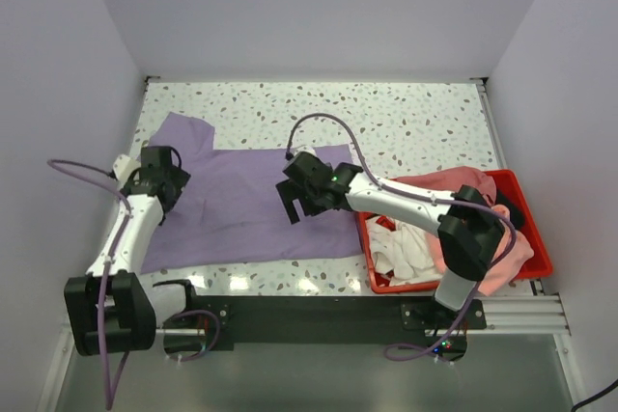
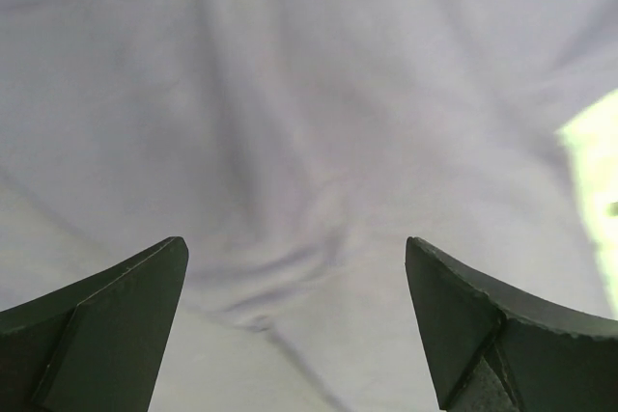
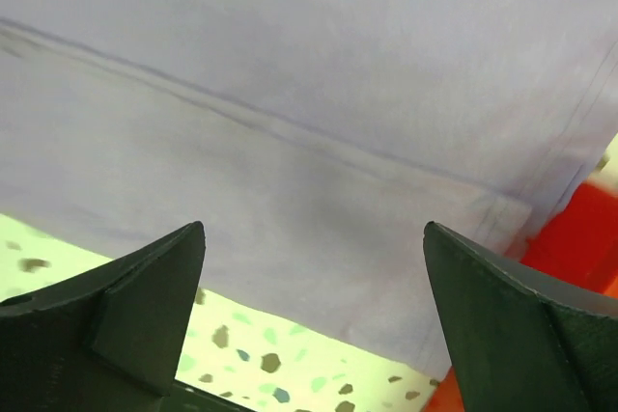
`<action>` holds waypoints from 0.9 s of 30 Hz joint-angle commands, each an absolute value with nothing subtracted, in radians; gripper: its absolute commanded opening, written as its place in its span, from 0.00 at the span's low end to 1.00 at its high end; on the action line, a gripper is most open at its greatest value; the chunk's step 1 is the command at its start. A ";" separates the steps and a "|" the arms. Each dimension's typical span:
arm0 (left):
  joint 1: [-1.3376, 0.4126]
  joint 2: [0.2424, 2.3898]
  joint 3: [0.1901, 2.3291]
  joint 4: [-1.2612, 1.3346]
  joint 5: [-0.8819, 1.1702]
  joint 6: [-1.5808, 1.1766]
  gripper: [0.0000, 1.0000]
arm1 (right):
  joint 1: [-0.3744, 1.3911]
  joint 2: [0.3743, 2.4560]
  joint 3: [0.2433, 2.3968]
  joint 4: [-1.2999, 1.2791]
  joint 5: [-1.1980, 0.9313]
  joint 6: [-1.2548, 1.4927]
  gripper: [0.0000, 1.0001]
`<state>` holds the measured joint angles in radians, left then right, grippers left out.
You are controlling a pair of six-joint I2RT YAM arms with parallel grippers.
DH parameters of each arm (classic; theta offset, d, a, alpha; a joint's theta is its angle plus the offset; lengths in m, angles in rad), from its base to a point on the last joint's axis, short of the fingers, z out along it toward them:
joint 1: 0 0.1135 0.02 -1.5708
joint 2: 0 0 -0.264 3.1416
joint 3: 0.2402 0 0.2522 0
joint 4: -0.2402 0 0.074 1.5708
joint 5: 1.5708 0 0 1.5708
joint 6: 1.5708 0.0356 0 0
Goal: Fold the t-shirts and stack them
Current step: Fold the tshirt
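A lavender t-shirt [image 1: 241, 205] lies spread flat on the speckled table, sleeve at the far left. My left gripper [image 1: 162, 180] is open just above its left part; the left wrist view shows wrinkled lavender cloth [image 2: 290, 142] between the fingers [image 2: 116, 315]. My right gripper [image 1: 301, 202] is open over the shirt's right part, close to its near hem [image 3: 290, 142]. More t-shirts, pink [image 1: 483, 238] and white [image 1: 406, 253], are heaped in a red bin [image 1: 536, 258] at the right.
The red bin's corner [image 3: 579, 229] sits right beside the shirt's right edge. Bare speckled table [image 1: 386, 113] lies beyond the shirt and in a strip along the near edge [image 3: 290, 354]. White walls enclose the table on three sides.
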<state>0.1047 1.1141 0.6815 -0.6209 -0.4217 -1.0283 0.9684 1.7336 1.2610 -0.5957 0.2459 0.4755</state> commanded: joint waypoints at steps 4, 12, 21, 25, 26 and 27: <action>0.114 1.328 1.026 -0.566 -0.385 -0.928 1.00 | 0.890 1.738 1.525 -0.686 0.275 0.381 0.99; 0.133 1.869 1.628 -0.627 -0.324 -0.798 1.00 | 0.701 1.802 1.623 -0.686 0.229 0.347 0.99; 0.152 2.401 2.267 -0.657 -0.261 -0.655 1.00 | 0.555 1.847 1.606 -0.684 0.252 0.292 0.99; 0.153 2.440 2.227 -0.540 -0.256 -0.634 0.98 | 0.535 1.855 1.588 -0.686 0.255 0.293 0.99; 0.153 2.451 2.247 -0.545 -0.261 -0.630 0.97 | 0.526 1.856 1.583 -0.684 0.250 0.295 0.99; 0.153 2.463 2.253 -0.552 -0.265 -0.630 0.96 | 0.523 1.855 1.579 -0.683 0.249 0.296 0.99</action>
<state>0.1417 2.4451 2.2017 -0.6033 -0.2680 -0.6735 0.5381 1.8568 1.5929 -0.6804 0.2451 0.3119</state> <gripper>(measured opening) 0.968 0.987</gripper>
